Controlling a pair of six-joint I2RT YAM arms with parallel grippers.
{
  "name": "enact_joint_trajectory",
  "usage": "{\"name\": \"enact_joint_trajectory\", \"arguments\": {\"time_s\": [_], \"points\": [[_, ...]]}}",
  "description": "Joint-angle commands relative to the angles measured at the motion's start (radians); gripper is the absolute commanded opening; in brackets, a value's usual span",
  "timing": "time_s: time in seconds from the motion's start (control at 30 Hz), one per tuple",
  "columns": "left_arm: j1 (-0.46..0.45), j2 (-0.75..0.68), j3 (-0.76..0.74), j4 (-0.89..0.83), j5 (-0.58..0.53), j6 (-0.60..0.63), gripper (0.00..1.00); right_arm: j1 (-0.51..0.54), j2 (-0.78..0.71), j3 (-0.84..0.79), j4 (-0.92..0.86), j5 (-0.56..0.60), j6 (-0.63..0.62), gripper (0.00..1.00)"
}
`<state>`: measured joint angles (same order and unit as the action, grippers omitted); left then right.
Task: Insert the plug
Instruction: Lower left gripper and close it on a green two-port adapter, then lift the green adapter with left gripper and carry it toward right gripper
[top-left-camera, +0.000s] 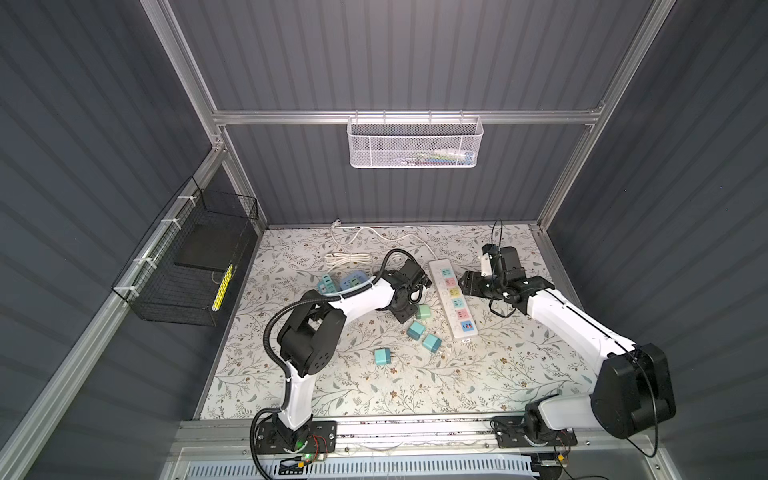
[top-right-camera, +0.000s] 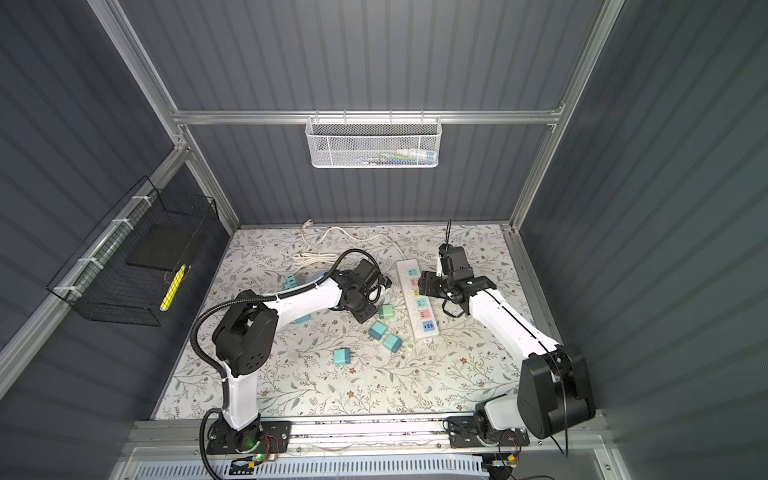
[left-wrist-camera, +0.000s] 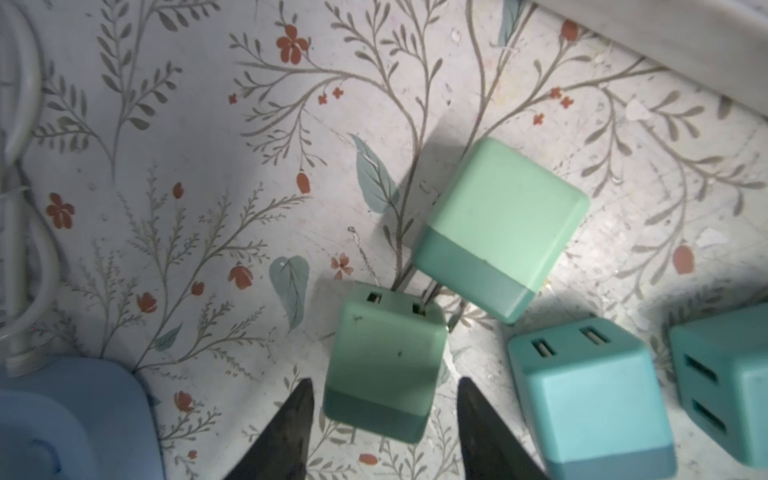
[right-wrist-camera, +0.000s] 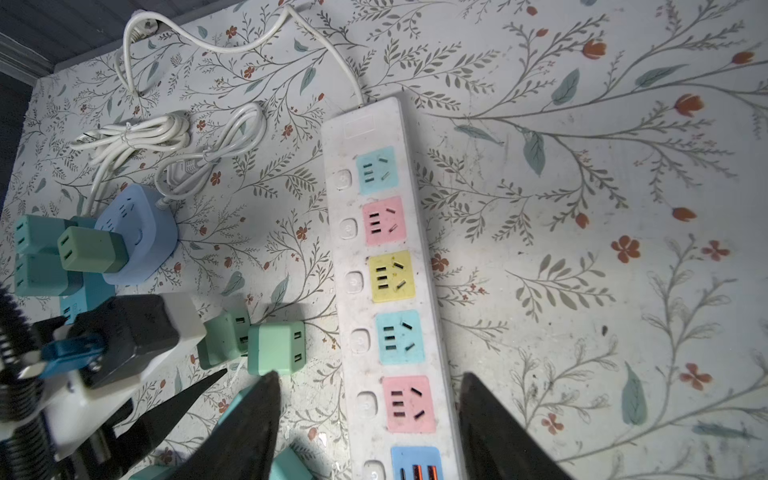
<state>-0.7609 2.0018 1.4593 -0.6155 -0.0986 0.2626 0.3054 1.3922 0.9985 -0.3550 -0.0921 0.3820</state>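
Shows a matte, round-cornered cube plug (left-wrist-camera: 382, 353) in two greens, twin slots on one face, lying on the floral-print worktop (left-wrist-camera: 166, 124) near the long white plastic power strip (right-wrist-camera: 374, 124) with pastel socket squares. Places it between the black tapered fingers (left-wrist-camera: 291, 428) of the left end effector (left-wrist-camera: 385, 384); cannot tell whether clenched or just short of touching. Finds the right end effector (right-wrist-camera: 369, 374) released, spread astride the power strip.

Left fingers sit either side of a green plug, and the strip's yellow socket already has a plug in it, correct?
Not quite: the yellow socket on the power strip is empty, as the right wrist view shows. The left fingers do sit either side of a green plug.
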Motion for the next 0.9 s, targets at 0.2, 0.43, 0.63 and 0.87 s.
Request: {"name": "enact_joint_trajectory", "arguments": {"time_s": [0.2,0.43,0.63,0.87], "points": [[0.017,0.051,0.023,-0.042,0.054,0.007,0.45,0.001,-0.016,-0.027,0.017,-0.024,-0.002,0.69],[0.017,0.009,-0.01,-0.011,0.04,-0.031,0.27,0.001,-0.02,-0.028,0.021,-0.041,-0.001,0.68],[0.015,-0.16,-0.102,0.17,-0.018,-0.125,0.15,0.001,-0.032,-0.033,0.015,-0.039,-0.009,0.54],[-0.039,-0.318,-0.194,0.383,0.033,-0.183,0.15,0.006,-0.045,-0.03,0.025,-0.197,0.001,0.46]]}}
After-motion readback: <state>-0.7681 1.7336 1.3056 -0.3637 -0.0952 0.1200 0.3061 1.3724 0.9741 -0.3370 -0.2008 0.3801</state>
